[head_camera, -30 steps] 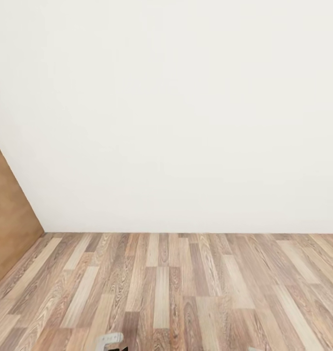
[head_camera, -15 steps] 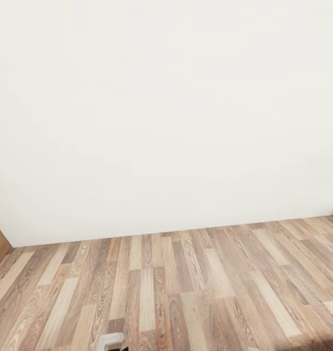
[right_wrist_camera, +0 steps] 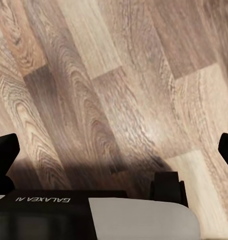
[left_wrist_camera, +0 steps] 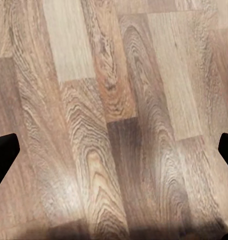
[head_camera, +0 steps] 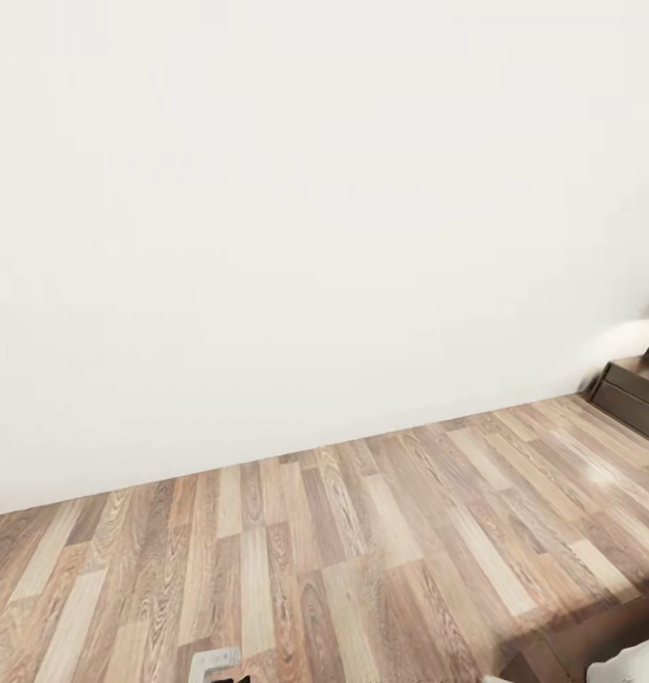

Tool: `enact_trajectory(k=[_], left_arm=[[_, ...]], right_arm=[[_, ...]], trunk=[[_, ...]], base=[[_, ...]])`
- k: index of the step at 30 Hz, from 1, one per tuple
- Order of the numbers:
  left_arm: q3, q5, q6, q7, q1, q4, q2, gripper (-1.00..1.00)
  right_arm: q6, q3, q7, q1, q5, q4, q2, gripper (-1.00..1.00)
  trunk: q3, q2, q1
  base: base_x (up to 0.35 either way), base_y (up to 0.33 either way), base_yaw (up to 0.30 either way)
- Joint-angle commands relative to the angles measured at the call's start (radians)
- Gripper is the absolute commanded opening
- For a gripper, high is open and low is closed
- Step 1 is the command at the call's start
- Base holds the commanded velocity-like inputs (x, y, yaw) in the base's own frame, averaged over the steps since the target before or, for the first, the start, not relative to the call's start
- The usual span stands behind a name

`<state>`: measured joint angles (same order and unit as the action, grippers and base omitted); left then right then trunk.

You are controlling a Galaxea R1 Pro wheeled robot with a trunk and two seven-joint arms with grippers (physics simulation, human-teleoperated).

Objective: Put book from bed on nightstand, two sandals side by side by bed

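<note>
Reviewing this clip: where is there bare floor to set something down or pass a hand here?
Open plank floor runs along the white wall, from the picture's left edge to the nightstand. It tightens at lower right, by the bed corner. Bare floor also lies under both wrist cameras.

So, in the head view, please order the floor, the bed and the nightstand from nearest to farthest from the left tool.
1. floor, directly beneath the left tool.
2. bed, corner at lower right.
3. nightstand, far right, by the wall.
</note>
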<state>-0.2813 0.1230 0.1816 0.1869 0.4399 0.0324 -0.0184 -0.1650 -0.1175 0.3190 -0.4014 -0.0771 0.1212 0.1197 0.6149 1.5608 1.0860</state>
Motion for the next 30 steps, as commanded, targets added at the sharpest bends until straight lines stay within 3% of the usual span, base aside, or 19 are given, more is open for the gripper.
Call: enact_trajectory(k=[1, 30], left_arm=[[-0.009, 0.01, 0.003, 0.002, 0.0, 0.0, 0.0, 1.0], [-0.009, 0.01, 0.003, 0.002, 0.0, 0.0, 0.0, 1.0]], right_arm=[[-0.008, -0.005, 0.003, 0.0, -0.008, 0.002, 0.0, 1.0], [-0.008, -0.005, 0.003, 0.0, -0.009, 0.002, 0.0, 1.0]], trunk=[[0.001, 0.0, 0.0], [0.001, 0.0, 0.0]], base=[[0.0, 0.0, -0.3], [0.0, 0.0, -0.3]])
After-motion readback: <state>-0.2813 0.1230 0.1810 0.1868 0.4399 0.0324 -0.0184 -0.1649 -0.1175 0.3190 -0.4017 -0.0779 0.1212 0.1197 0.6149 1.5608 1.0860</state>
